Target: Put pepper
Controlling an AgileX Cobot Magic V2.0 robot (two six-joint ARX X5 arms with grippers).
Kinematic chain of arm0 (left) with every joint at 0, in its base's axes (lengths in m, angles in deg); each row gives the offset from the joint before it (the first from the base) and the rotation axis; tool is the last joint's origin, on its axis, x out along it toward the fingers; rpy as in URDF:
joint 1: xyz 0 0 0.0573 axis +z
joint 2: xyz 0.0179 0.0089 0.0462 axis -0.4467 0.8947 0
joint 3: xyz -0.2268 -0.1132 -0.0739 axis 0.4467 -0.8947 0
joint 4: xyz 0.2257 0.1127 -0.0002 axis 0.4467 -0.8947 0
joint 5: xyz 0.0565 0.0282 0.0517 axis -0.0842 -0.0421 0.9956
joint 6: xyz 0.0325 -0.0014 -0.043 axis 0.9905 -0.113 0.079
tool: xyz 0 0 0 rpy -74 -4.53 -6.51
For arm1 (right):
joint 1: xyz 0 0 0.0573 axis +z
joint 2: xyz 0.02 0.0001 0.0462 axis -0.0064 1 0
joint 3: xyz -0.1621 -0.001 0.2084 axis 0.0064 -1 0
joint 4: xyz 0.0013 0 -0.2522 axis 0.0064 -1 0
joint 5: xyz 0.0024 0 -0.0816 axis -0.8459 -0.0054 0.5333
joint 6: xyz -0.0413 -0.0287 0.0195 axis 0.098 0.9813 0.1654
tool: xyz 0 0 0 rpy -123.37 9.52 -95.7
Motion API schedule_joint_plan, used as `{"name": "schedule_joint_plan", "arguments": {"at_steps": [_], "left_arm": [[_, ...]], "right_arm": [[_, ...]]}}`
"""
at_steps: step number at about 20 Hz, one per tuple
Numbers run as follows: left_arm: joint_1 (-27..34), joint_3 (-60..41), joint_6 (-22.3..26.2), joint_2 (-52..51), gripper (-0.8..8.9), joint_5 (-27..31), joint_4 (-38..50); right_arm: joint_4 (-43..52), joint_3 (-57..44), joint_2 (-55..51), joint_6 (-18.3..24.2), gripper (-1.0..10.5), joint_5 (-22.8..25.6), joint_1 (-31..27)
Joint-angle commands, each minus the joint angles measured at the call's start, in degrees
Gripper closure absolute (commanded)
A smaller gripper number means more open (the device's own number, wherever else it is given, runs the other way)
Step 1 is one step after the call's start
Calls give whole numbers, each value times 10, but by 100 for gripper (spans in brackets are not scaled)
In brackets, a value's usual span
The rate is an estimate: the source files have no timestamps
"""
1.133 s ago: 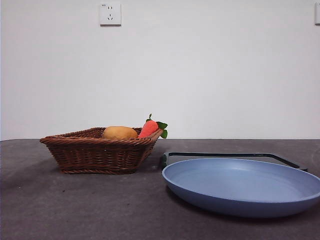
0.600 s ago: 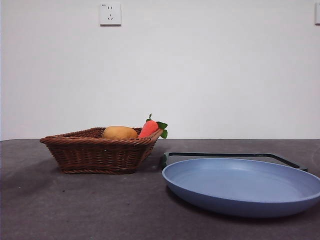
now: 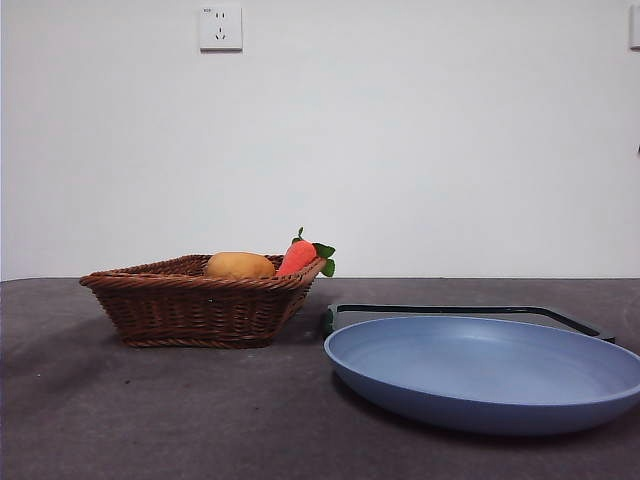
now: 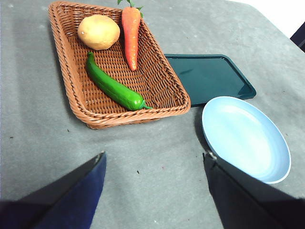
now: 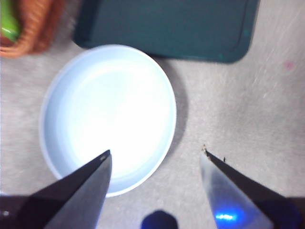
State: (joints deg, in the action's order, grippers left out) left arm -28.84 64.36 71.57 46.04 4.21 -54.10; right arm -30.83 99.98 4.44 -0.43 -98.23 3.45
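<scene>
In the left wrist view we see the pepper (image 4: 113, 88) lying inside the wicker basket (image 4: 71, 88), running diagonally across the woven floor from near the potato (image 4: 98, 32) down toward the basket's nearer rim, its stem end just short of that rim. The carrot (image 4: 130, 33) lies beside the potato at the top of the frame, its leaves poking over the basket's far edge. The pepper touches neither gripper. The left gripper (image 4: 155, 167) hangs above the bare grey table (image 4: 143, 157), its two dark jaws standing wide apart at the bottom corners of the frame with nothing between them. To the right of the basket sits the dark green tray (image 4: 209, 76), and below it in the frame the blue plate (image 4: 245, 138), which holds nothing. In the right wrist view the right gripper (image 5: 155, 157) hovers over the plate (image 5: 107, 114), jaws likewise spread and holding nothing; the tray (image 5: 167, 26) fills the top of that frame and a corner of the basket (image 5: 33, 24) shows at the upper left. In the front view we see the basket (image 3: 195, 305) at the left with the potato (image 3: 240, 265) and carrot (image 3: 298, 256) rising above its rim; the pepper is hidden behind the basket wall. The plate (image 3: 480, 400) sits at the lower right, with the tray (image 3: 450, 310) just behind it.
</scene>
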Motion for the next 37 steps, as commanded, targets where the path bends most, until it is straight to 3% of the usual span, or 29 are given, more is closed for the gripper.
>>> {"name": "schedule_joint_plan", "arguments": {"at_steps": [1,12,17,21,23,28,32,37], "left_arm": [[2,7,5,2,453,-3,6],[2,7,5,2,453,-2,5],[2,7,5,2,453,-2,5],[2,7,4,2,453,-2,5],[1,7,-6,2,453,-2,5],[0,7,-25,4,454,1,7],[-22,38,-52,65,454,6,9],[-102,150,-64,223,454,113,10]], "right_arm": [[26,9,63,-3,623,0,9],[143,9,286,10,625,1,35],[161,9,330,14,703,1,51],[162,9,346,14,869,1,54],[163,9,346,14,945,0,54],[159,9,331,2,943,0,54],[143,12,260,-4,943,1,52],[106,15,144,-10,943,2,52]]}}
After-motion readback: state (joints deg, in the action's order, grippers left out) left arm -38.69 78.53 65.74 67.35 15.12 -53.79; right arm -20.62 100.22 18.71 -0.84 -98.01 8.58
